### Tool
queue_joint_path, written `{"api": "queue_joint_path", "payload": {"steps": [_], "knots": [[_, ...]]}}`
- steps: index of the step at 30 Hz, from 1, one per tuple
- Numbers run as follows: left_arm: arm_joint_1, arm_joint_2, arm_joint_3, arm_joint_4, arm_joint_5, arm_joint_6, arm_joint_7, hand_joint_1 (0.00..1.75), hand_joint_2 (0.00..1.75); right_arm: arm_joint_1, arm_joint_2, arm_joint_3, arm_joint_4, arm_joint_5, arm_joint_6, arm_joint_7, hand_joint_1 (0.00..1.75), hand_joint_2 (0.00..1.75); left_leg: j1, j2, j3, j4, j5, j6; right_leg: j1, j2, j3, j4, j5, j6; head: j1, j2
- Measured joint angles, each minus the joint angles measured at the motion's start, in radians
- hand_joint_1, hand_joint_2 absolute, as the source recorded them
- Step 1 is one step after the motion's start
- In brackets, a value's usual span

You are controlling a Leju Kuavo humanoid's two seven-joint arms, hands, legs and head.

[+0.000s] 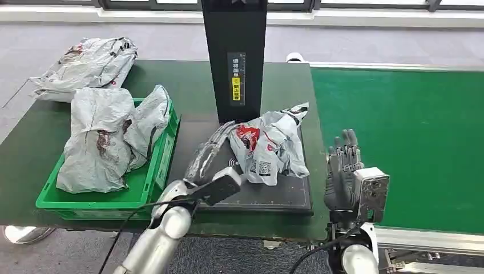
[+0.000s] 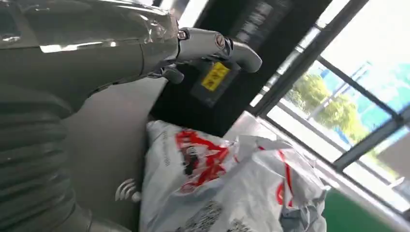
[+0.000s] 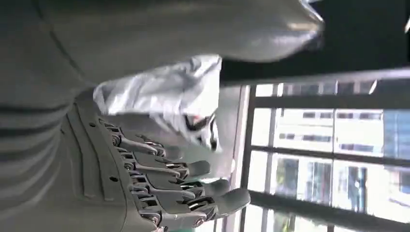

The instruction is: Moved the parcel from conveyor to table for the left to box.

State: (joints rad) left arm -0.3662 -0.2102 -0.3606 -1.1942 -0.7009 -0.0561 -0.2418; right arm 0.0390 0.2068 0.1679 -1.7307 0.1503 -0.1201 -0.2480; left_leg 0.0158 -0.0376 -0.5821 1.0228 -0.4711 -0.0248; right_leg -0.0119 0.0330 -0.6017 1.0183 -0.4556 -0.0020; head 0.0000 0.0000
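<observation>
The dark green table [image 1: 34, 148] spans the left and middle, and the bright green conveyor [image 1: 411, 131] runs along its right side. A black column [image 1: 234, 57] with a yellow label stands at the table's middle, rising from a black pad [image 1: 285, 194] that lies flat in front of it. On the table's left sits a green box [image 1: 154, 177] holding a large crumpled grey bag [image 1: 108, 137], with another grey bag [image 1: 85, 65] lying on the table at the far left corner. The parcel [image 1: 268, 145], a crumpled white bag with red print, rests on the pad just near the column, off the conveyor. The right hand [image 1: 342, 171] is raised upright between the pad and the conveyor, just right of the parcel, its fingers [image 3: 193, 186] spread apart and holding nothing. The left hand [image 1: 205, 157] reaches in from the near edge to the pad's left side, just beside the parcel; in the left wrist view its fingers stick out above the parcel with nothing gripped, so it looks open, though whether it touches the parcel I cannot tell.
</observation>
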Motion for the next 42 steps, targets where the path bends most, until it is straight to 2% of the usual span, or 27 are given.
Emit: {"api": "queue_joint_path", "payload": {"steps": [6, 12, 13, 14, 15, 21, 25, 35, 42], "knots": [[-0.181, 0.000, -0.095, 0.229, -0.059, -0.019, 0.025, 0.00, 1.75, -0.011, 0.022, 0.006, 0.029, -0.011, 0.019, 0.014, 0.00, 1.75, 0.000, 0.001, 0.000, 0.001, 0.001, 0.000, 0.000, 0.001, 0.000, 0.000, 0.001, 0.000, 0.000, 0.000], [-0.319, -0.068, -0.197, 0.474, -0.094, -0.075, 0.029, 0.00, 1.75, -0.036, 0.060, 0.006, 0.028, -0.004, 0.004, 0.047, 0.00, 1.75, -0.002, 0.001, 0.000, 0.001, 0.001, 0.000, -0.002, 0.002, -0.001, 0.000, 0.001, 0.001, 0.000, 0.000], [-0.336, -0.078, -0.208, 0.502, -0.097, -0.091, 0.029, 0.05, 1.75, -0.035, 0.062, 0.006, 0.028, -0.004, 0.003, 0.048, 0.00, 1.75, -0.002, 0.001, 0.000, 0.001, 0.001, 0.001, -0.002, 0.002, -0.001, 0.000, 0.001, 0.001, 0.000, 0.000], [-0.352, -0.086, -0.220, 0.537, -0.101, -0.108, 0.029, 1.26, 1.75, -0.035, 0.063, 0.006, 0.026, -0.005, -0.001, 0.047, 0.00, 1.75, -0.002, 0.001, 0.000, 0.001, 0.001, 0.001, -0.002, 0.002, -0.001, 0.000, 0.001, 0.001, 0.000, 0.000], [-0.365, -0.094, -0.234, 0.566, -0.107, -0.119, 0.030, 1.75, 1.75, -0.033, 0.062, 0.006, 0.024, -0.006, -0.007, 0.044, 0.00, 1.75, -0.002, 0.001, 0.000, 0.001, 0.001, 0.001, -0.002, 0.002, -0.001, 0.000, 0.001, 0.001, 0.000, 0.000], [-0.422, -0.124, -0.307, 0.695, -0.096, -0.161, 0.032, 1.75, 1.75, -0.001, 0.053, 0.006, 0.022, -0.046, -0.017, -0.006, 0.00, 1.75, -0.002, 0.001, 0.000, 0.000, 0.001, 0.001, -0.002, 0.002, -0.001, 0.000, 0.001, 0.001, 0.000, 0.000], [-0.427, -0.113, -0.339, 0.744, -0.088, -0.163, 0.036, 1.75, 1.75, 0.007, 0.035, 0.027, 0.050, -0.067, 0.014, -0.042, 0.00, 1.75, -0.002, 0.001, 0.000, 0.000, 0.001, 0.001, -0.002, 0.002, -0.001, 0.000, 0.001, 0.001, 0.000, 0.000], [-0.418, -0.084, -0.383, 0.804, -0.073, -0.139, 0.038, 1.75, 1.75, -0.010, 0.026, 0.051, 0.095, -0.066, 0.061, -0.040, 0.00, 1.75, -0.002, 0.001, -0.001, 0.000, 0.001, 0.001, -0.002, 0.001, 0.000, 0.001, 0.001, 0.001, 0.000, 0.000], [-0.384, -0.050, -0.391, 0.812, -0.104, 0.003, 0.094, 1.75, 1.75, -0.010, 0.022, 0.056, 0.114, -0.053, 0.107, -0.049, 0.00, 1.75, -0.002, 0.001, 0.000, 0.000, 0.001, 0.001, -0.002, 0.001, -0.001, 0.001, 0.001, 0.001, 0.000, 0.000]]}}
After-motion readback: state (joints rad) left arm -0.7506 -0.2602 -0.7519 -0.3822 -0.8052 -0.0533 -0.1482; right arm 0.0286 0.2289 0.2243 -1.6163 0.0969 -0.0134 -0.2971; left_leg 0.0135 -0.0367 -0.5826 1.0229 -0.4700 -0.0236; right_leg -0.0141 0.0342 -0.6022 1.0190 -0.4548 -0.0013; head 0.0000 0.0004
